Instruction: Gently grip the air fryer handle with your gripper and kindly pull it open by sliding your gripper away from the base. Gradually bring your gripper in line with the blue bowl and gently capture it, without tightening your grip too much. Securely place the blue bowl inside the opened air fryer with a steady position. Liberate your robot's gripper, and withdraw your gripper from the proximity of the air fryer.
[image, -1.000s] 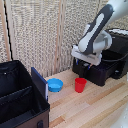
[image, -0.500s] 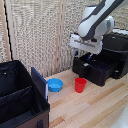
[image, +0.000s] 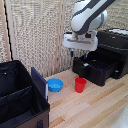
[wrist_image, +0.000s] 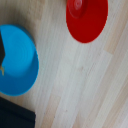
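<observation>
The black air fryer (image: 114, 47) stands at the exterior view's right with its drawer (image: 96, 71) pulled out toward the left. Its handle is too dark to make out against the drawer front. The blue bowl (image: 55, 85) sits on the wooden table beside the red cup (image: 80, 84). My gripper (image: 78, 54) hangs above the table, left of the drawer and above the cup, with its fingers apart and nothing between them. The wrist view looks straight down on the blue bowl (wrist_image: 17, 60) and the red cup (wrist_image: 87, 20).
A black fabric case (image: 20, 95) with compartments stands at the exterior view's left, its edge right next to the bowl; its corner shows in the wrist view (wrist_image: 15, 116). A slatted blind forms the back wall. The wooden table (image: 95, 105) lies in front.
My gripper has left the drawer front, risen, and moved toward the exterior view's left, over the cup and bowl. The drawer stays pulled out.
</observation>
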